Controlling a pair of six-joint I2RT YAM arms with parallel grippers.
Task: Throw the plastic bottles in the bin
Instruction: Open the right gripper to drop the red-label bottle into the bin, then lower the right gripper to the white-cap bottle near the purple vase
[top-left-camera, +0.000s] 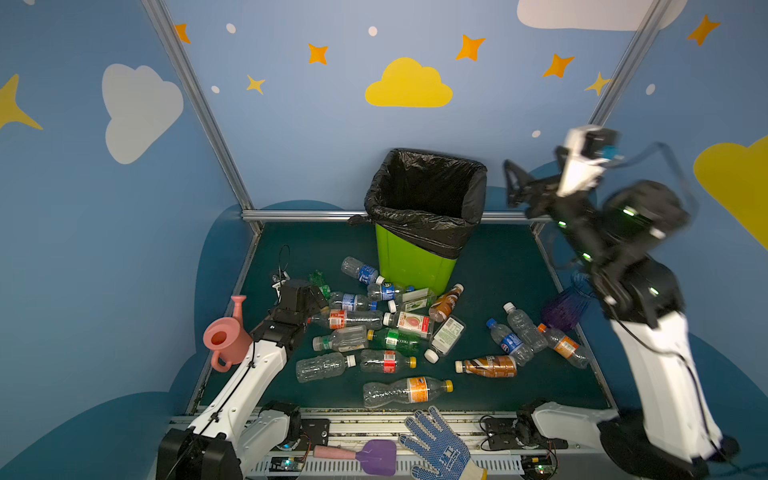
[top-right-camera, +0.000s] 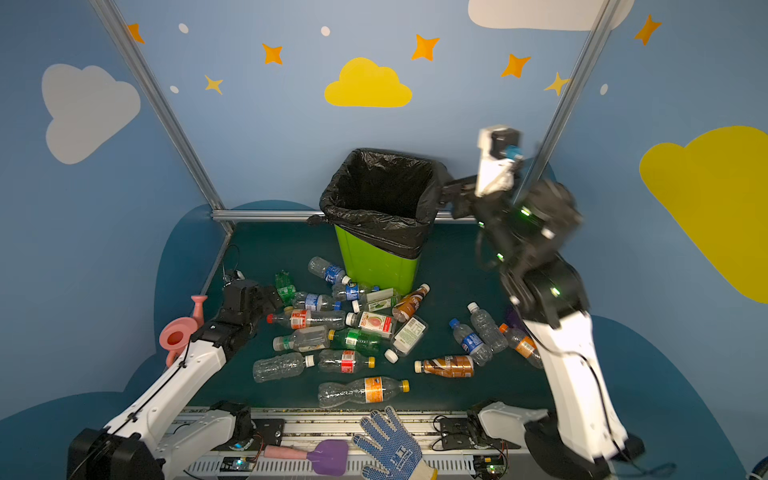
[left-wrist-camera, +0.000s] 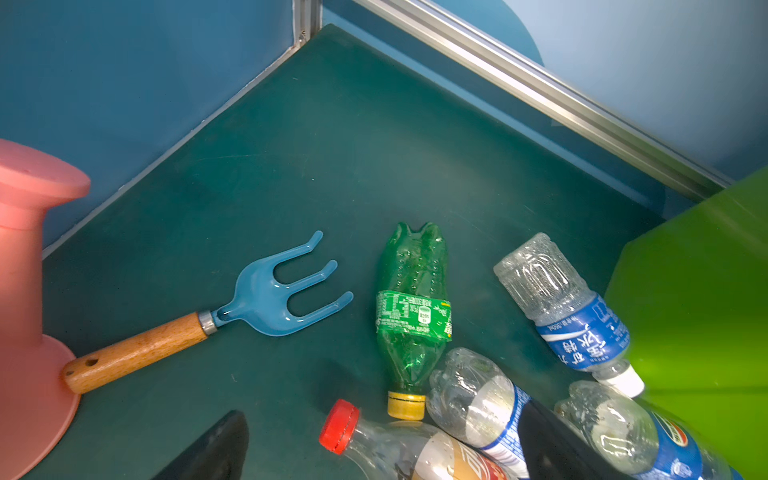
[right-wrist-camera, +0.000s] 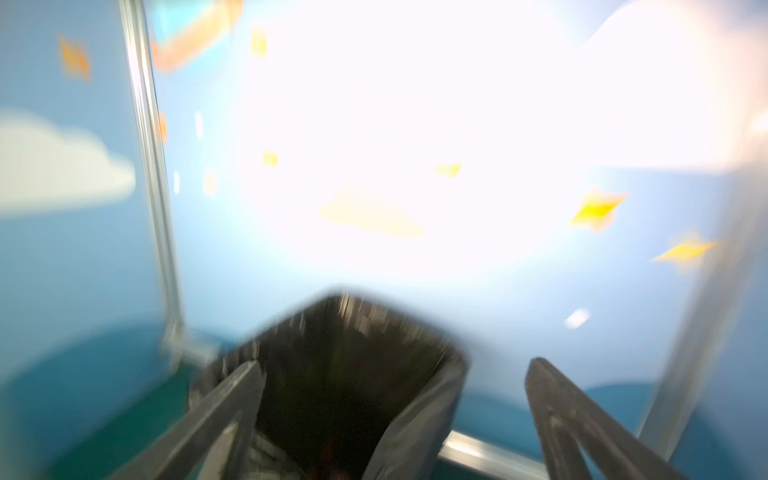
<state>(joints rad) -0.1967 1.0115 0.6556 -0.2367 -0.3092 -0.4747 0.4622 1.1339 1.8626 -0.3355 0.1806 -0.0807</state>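
Observation:
The lime-green bin (top-left-camera: 415, 266) (top-right-camera: 374, 268) with its black bag stands at the back middle of the mat. Several plastic bottles (top-left-camera: 386, 361) (top-right-camera: 365, 388) lie scattered in front of it. My left gripper (top-left-camera: 322, 301) (top-right-camera: 276, 297) (left-wrist-camera: 382, 453) is open, low over the mat at the left of the pile. A red-capped clear bottle (left-wrist-camera: 415, 451) lies between its fingers, and a green bottle (left-wrist-camera: 411, 316) lies just beyond. My right gripper (top-left-camera: 515, 185) (top-right-camera: 451, 197) (right-wrist-camera: 392, 370) is raised beside the bin's right rim, blurred, open and empty. The bin's mouth (right-wrist-camera: 353, 374) is in front of it.
A pink watering can (top-left-camera: 226, 338) (left-wrist-camera: 25, 291) stands at the left edge, with a blue hand rake (left-wrist-camera: 249, 307) beside it. A purple ribbed vase (top-left-camera: 567, 309) sits at the right behind my right arm. A dotted glove (top-left-camera: 440, 449) and a purple spade (top-left-camera: 374, 457) lie on the front rail.

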